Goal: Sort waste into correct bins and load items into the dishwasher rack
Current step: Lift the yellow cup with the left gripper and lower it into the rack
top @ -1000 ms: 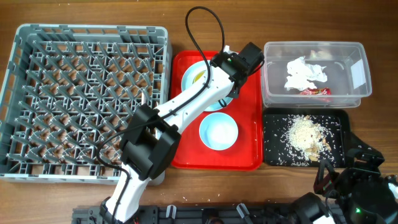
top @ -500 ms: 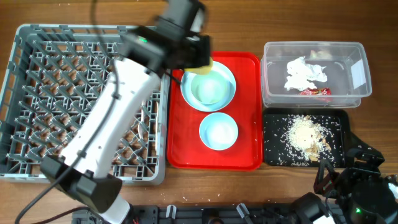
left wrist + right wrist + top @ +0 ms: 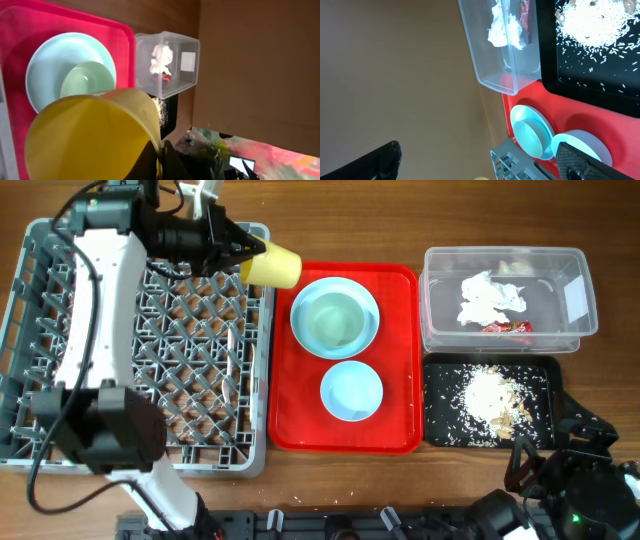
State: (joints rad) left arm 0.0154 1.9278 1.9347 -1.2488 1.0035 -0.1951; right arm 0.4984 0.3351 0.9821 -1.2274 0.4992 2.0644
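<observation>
At the top of the overhead frame the left tool (image 3: 248, 252) is pinched shut on the wall of the yellow-green cup (image 3: 275, 267), which lies tipped on its side in the air over the upper right corner of the grey rack (image 3: 100, 350), just beside the red tray (image 3: 400, 360). In the left wrist view the cup's open mouth fills the lower left, with a dark finger (image 3: 167, 160) pressed at its rim. On the red tray sits the plate (image 3: 300, 320) with one bowl (image 3: 335, 320) in it, and the second bowl (image 3: 351, 391) just below. At the right, the clear tub (image 3: 575, 330) holds the napkin (image 3: 490, 298) and foil wrapper (image 3: 508, 327); the black tray (image 3: 440, 425) below it carries the rice scraps (image 3: 495, 395). The right tool (image 3: 477, 150) (raised at the surface's lower right corner) is spread wide and holds nothing.
</observation>
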